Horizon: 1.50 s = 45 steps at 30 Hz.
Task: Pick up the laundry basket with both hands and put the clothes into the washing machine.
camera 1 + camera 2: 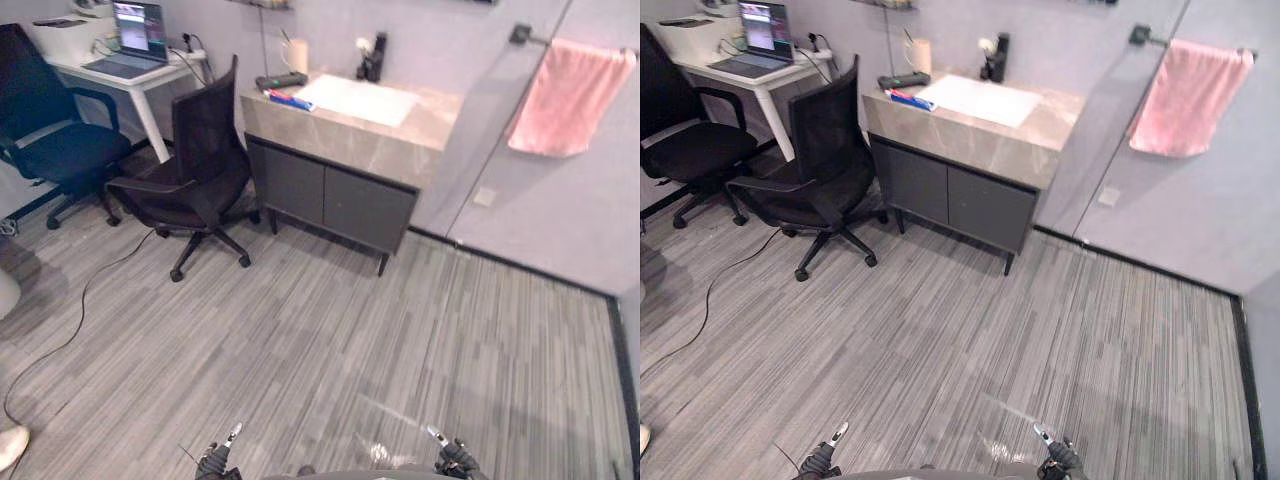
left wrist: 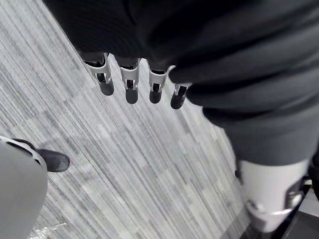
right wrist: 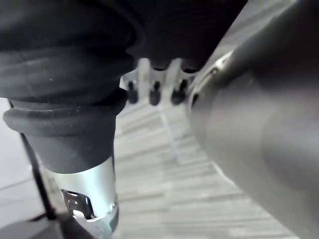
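Left hand, lower left of frame: fingers straight, slack, empty, over bare floor.
Right hand, lower right: fingers relaxed, empty.
Laundry basket: in neither hand. Its direction, long axis and nearer hand cannot be told from here.
Beyond, top centre: sink cabinet. Upper right: pink towel. Upper left: black chair, desk with laptop.
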Motion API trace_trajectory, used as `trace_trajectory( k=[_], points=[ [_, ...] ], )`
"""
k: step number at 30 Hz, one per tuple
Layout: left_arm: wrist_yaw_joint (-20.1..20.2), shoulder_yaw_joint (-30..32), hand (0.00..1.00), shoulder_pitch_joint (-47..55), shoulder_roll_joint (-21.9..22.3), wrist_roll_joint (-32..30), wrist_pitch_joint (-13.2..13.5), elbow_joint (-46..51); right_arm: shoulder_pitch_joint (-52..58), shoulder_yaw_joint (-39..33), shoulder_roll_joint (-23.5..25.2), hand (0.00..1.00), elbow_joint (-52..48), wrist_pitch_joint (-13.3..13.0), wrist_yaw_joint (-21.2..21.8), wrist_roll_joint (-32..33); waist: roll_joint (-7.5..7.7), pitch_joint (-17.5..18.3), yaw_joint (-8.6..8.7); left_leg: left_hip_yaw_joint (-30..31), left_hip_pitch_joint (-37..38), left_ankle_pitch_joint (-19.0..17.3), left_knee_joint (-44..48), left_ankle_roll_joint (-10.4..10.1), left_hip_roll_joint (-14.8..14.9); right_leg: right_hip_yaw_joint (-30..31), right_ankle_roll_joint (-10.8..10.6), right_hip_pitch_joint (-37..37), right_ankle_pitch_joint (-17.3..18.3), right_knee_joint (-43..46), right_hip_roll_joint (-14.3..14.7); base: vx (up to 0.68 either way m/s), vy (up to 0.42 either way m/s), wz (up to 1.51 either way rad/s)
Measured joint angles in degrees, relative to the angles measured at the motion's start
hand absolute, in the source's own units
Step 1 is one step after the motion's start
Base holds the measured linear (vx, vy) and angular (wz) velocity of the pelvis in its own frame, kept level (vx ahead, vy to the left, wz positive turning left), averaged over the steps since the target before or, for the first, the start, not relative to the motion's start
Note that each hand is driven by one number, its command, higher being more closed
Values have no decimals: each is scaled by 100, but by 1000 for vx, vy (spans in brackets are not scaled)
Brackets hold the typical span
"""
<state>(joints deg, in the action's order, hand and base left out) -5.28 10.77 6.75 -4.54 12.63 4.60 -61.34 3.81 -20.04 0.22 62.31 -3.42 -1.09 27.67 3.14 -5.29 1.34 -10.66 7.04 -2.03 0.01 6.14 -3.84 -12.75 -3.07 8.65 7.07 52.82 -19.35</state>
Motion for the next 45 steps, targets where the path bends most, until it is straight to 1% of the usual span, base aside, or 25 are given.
trace_trajectory(
  k=[2,4,5,8,9,10,12,15,16,19,21,22,23,24,25,27,29,30,31,32,33,34,37,41,45],
  points=[
    [30,51,0,6,20,-131,-38,-7,-114,-68,8,0,-73,1,11,-2,-85,-65,-1,-44,185,-70,-12,-117,169,-195,-93,262,314,-284,194,127,-59,-7],
    [28,127,0,2,54,-206,-39,-22,-140,-83,-3,0,-73,1,5,-3,-114,-85,5,-84,217,-140,13,-232,260,-398,-84,263,327,-1007,253,38,-112,-24],
    [36,146,0,-9,59,-207,-35,-66,-168,-85,2,0,-58,14,-3,-3,-108,-85,0,-140,205,-219,56,-371,348,-493,-100,181,246,-2003,350,40,-180,-25],
    [55,379,0,-26,79,-222,-31,-147,-133,-84,11,0,157,63,-8,-11,-15,-83,1,-163,171,-407,209,-663,465,-468,-73,-210,-56,-3333,468,80,-300,-17],
    [58,536,0,-62,131,-260,-29,-162,-122,-116,27,0,218,120,-14,-15,6,-65,-25,-168,175,-491,303,-798,604,-577,-147,-426,-443,-3748,605,111,-318,-9],
    [72,563,0,-61,153,-279,-44,-173,-106,-115,-10,0,217,139,-15,-32,-50,-52,-7,-166,159,-484,318,-870,727,-652,-95,-509,-500,-3928,751,123,-312,-7],
    [137,555,0,-55,234,-333,-54,-178,-122,-98,-121,0,224,140,-21,-77,-257,-40,20,-95,109,-392,262,-1081,1121,-830,44,-719,-588,-4536,1254,141,-301,4],
    [147,554,0,-48,259,-335,-71,-172,-153,-29,-178,0,223,135,-21,-82,-356,20,30,-41,90,-306,263,-1245,1389,-941,242,-877,-651,-4867,1622,153,-236,10],
    [146,558,0,-56,251,-334,-69,-170,-149,-2,-181,0,223,134,-20,-81,-329,4,27,-43,80,-307,326,-1249,1426,-943,273,-917,-644,-4908,1664,125,-197,-1],
    [146,552,0,-90,157,-369,-66,-163,-206,197,-158,0,221,99,-20,-77,-233,1,-1,-39,-251,-392,1268,-1375,1555,-913,364,-1073,-578,-4968,1724,72,-139,-8],
    [141,577,0,-104,171,-360,-51,-88,-187,284,-160,0,214,92,-20,-80,-220,-31,-43,-7,-685,-416,2505,-1385,1694,-796,421,-1226,-533,-5000,1734,33,-61,-28],
    [139,668,0,-72,236,-358,-36,18,-170,307,-181,0,199,79,-20,-81,-323,-75,-78,106,-963,-384,3382,-1344,1843,-673,466,-1351,-491,-4982,1834,-4,-31,-59],
    [139,839,0,-5,356,-346,-19,52,-151,329,-244,0,160,53,-26,-85,-446,-83,-74,415,-1208,-261,4077,-1217,1931,-525,501,-1375,-385,-4935,1950,-16,-12,-70],
    [139,918,0,10,388,-338,-13,65,-146,371,-262,0,143,34,-25,-87,-480,-87,-83,555,-1308,-119,4315,-1223,1923,-430,506,-1390,-332,-4892,1971,17,11,-97],
    [137,961,0,18,387,-319,-1,83,-127,426,-244,0,118,-24,-26,-116,-440,-91,-92,673,-1441,335,4746,-1269,1864,-126,507,-1439,-324,-4897,1961,49,13,-83],
    [138,1005,0,25,406,-318,28,83,-77,429,-244,0,57,-25,-32,-125,-460,-100,-78,739,-1493,170,4859,-1178,1856,35,508,-1433,-319,-4894,1969,80,17,-67],
    [138,1175,0,67,502,-310,37,133,-65,458,-234,0,10,-13,-49,-131,-441,-106,-82,762,-1514,-558,4495,-1248,1701,337,488,-1391,-335,-4887,1974,107,75,-68],
    [131,1244,0,69,537,-310,35,132,-65,516,-238,0,-16,-14,-50,-141,-437,-103,-84,760,-1453,-779,4039,-1312,1604,439,450,-1365,-358,-4879,1960,36,89,-65],
    [133,1238,0,82,556,-314,33,127,-67,588,-255,0,-37,-16,-48,-177,-446,-98,-85,760,-1292,-793,3364,-1316,1515,540,386,-1318,-383,-4870,1958,18,132,-78],
    [135,1231,0,110,607,-321,29,69,-67,713,-326,0,-68,-22,-37,-304,-547,-44,-75,697,-973,-632,2141,-1242,1480,699,323,-1266,-364,-4844,2036,38,197,-69],
    [133,1228,0,91,629,-331,26,-3,-67,787,-316,0,-66,-16,-36,-326,-586,30,-59,584,-701,-751,1726,-1188,1477,783,279,-1271,-365,-4887,2039,93,243,-54],
    [137,1234,0,85,572,-367,10,-2,-68,823,-281,0,-67,-14,-26,-357,-526,22,-57,466,-581,-734,1399,-1160,1394,810,216,-1276,-435,-4986,1975,92,196,-27],
    [138,1160,0,86,375,-484,-4,-61,18,933,-131,0,-64,-13,-9,-349,-236,197,-48,353,-345,-557,906,-1044,1116,853,92,-1361,-604,-5201,1735,104,143,-12],
    [125,662,0,-57,313,-729,-30,-230,35,949,-229,0,44,-14,19,-367,-333,243,-43,257,-14,-383,412,-918,847,920,-33,-1468,-663,-5326,1558,65,110,-3],
    [102,314,0,-93,295,-868,-22,-231,10,998,-301,0,214,-6,5,-413,-362,259,-44,261,-15,-379,394,-912,775,944,-64,-1462,-684,-5335,1512,15,44,-3]
  ],
)
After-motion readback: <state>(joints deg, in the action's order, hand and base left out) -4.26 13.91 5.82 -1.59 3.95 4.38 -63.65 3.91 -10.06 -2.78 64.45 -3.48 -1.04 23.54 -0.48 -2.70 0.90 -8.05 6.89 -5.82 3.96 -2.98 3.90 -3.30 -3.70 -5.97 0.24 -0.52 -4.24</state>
